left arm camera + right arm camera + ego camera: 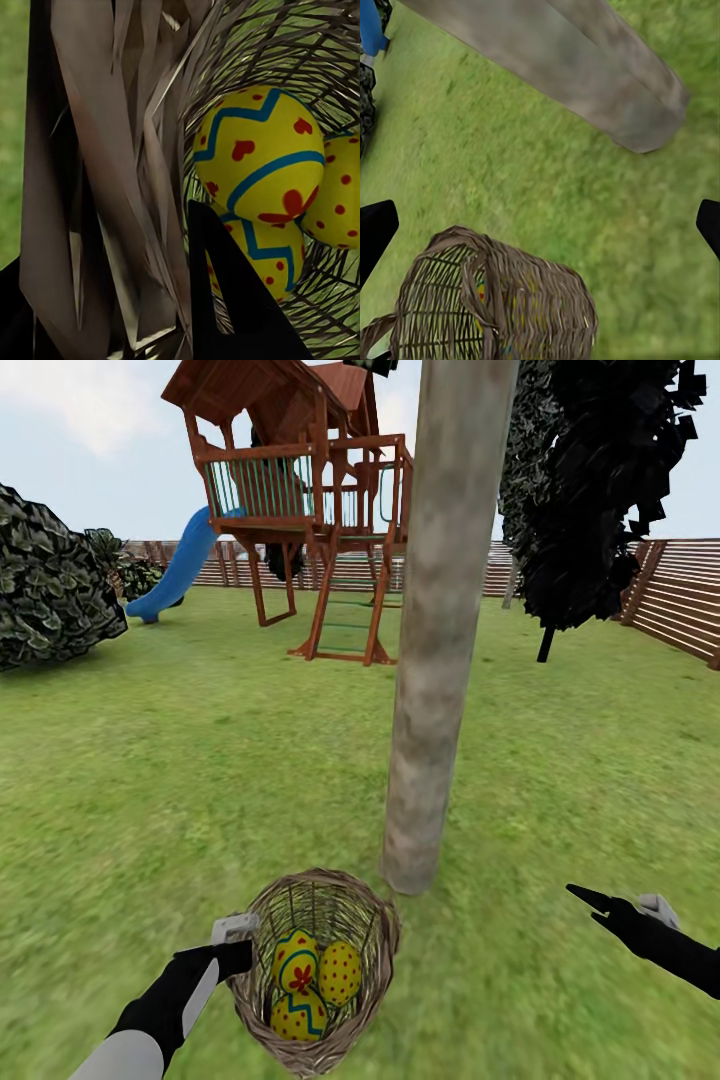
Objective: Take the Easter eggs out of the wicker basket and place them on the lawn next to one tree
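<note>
The wicker basket (378, 945) hangs tilted just above the lawn (150, 760), close to the foot of the tree (440, 640). My left gripper (240, 950) is shut on its rim. Three yellow Easter eggs lie inside: one with a red flower (296, 960), one with red dots (341, 972), one with a blue zigzag (298, 1015). The left wrist view shows the eggs (259, 157) in front of the weave (112, 150), with a dark finger (225, 307) in front. My right gripper (610, 908) is open over grass to the right; in its own view the basket (510, 300) and trunk (585, 67) lie beyond it.
A wooden play tower (300, 490) with a blue slide (180, 565) stands at the back. A round bush (50, 590) is at the left, and a dark narrow-trunked tree (600, 490) at the right before the slat fence (680, 600). Grass spreads around the trunk.
</note>
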### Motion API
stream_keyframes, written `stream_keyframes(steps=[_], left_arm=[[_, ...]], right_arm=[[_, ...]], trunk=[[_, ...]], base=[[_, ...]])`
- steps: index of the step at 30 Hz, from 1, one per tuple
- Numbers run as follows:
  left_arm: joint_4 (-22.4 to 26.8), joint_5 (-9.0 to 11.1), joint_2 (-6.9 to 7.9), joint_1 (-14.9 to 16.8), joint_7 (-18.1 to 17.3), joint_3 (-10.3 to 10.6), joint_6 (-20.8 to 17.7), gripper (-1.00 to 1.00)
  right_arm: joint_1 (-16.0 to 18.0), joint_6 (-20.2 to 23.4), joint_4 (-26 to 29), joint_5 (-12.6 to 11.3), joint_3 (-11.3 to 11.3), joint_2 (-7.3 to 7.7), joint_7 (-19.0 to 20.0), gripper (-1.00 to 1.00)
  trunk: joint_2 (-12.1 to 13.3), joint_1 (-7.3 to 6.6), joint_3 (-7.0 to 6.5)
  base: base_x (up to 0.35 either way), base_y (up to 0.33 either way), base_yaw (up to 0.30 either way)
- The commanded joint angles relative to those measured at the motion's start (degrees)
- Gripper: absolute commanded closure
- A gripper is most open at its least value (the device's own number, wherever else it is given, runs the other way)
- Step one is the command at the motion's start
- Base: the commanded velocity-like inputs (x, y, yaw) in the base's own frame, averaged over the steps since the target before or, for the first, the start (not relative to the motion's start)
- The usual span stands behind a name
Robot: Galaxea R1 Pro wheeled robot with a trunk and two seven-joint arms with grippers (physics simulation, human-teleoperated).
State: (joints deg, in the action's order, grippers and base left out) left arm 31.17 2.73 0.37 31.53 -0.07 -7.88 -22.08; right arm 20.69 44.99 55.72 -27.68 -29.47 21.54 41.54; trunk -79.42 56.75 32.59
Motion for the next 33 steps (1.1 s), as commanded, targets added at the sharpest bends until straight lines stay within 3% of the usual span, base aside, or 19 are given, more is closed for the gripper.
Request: stream_keyframes(steps=[1,33], left_arm=[[0.12,0.52,-0.02,0.04,-0.02,-0.16,-0.33,1.0],[0.12,0.52,-0.06,0.06,-0.02,-0.12,-0.33,1.0]], right_arm=[[0.05,0.32,0.0,-0.09,-0.1,-0.01,0.12,-1.0],[0.05,0.36,-0.09,-0.06,-0.06,-0.01,0.04,-1.0]], trunk=[[-0.45,0.22,0.24],[-13.28,7.25,5.98]], base=[[0.0,0.0,0.0],[0.0,0.0,0.0]])
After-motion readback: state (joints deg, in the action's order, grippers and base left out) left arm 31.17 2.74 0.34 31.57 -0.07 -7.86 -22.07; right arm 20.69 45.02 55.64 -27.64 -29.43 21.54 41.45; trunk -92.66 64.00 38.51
